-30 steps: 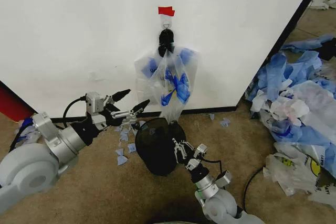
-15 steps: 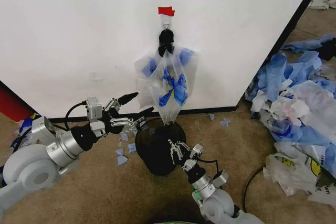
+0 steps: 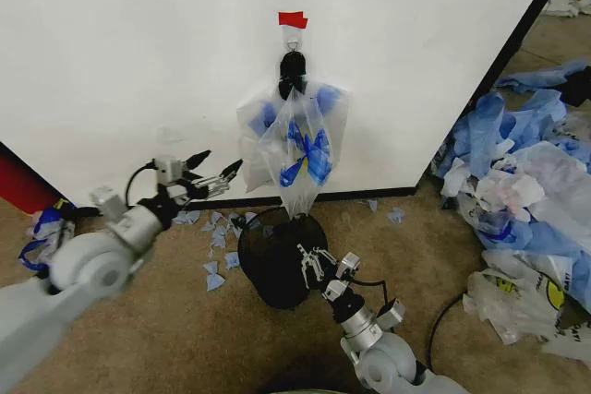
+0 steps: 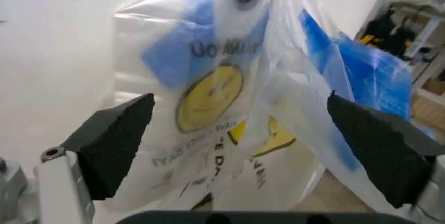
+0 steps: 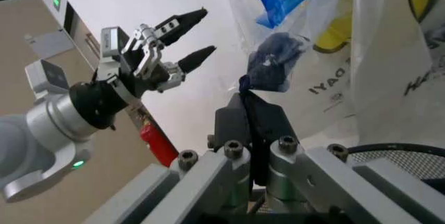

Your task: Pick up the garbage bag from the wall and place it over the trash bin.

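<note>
Left tool (image 3: 214, 166) fingers spread apart, level with the lower half of the garbage bag (image 3: 297, 149), just beside its left edge, not touching. In the left wrist view the bag sits framed between both pads (image 4: 114, 140). Right tool (image 3: 312, 260) pinched together, empty, low over the trash bin (image 3: 272, 260) rim. Bag hangs from the black clip (image 3: 293, 69) on the wall (image 3: 138, 62), directly above the bin. Judgement: thin film, light, limp, slippery; tears easily. Grab bunched material near the blue handles under the clip, not a single loose ply.
</note>
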{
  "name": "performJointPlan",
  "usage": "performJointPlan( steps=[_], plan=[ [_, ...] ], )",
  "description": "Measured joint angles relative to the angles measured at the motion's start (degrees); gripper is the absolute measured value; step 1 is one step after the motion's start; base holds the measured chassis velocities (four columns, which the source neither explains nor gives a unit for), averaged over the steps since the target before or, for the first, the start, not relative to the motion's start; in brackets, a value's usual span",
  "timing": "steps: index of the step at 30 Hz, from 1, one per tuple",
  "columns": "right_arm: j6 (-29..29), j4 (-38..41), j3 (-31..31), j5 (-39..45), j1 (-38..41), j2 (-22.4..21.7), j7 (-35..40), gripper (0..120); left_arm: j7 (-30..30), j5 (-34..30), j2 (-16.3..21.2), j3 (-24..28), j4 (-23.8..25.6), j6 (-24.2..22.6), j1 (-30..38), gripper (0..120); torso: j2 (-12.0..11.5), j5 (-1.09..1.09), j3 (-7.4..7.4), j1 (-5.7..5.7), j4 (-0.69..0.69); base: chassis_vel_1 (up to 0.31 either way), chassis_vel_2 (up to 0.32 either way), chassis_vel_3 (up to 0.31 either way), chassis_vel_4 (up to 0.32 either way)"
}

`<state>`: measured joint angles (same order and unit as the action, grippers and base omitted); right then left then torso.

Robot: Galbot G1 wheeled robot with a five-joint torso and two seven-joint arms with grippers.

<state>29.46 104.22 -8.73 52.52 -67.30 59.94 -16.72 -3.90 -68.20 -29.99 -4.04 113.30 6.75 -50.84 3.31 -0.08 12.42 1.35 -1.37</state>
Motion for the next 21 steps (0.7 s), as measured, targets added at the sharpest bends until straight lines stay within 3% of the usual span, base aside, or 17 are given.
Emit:
performJointPlan(
  steps=[9,21],
  plan=[
    [0.0,0.1,1.9,-0.1,-1.7,-0.4,0.0,0,-0.5,0.9,-4.3,10.1,-1.9,0.3,11.4,98,0.0,0.01,0.00,0.00,-0.01,0.000,0.000,0.000,0.000],
    [0.1,-0.5,2.8,-0.7,-2.3,0.1,-0.1,0,2.2,-1.9,-1.1,11.0,7.0,-1.8,12.4,98,0.0,0.00,0.00,0.00,0.01,0.000,0.000,0.000,0.000]
  ],
)
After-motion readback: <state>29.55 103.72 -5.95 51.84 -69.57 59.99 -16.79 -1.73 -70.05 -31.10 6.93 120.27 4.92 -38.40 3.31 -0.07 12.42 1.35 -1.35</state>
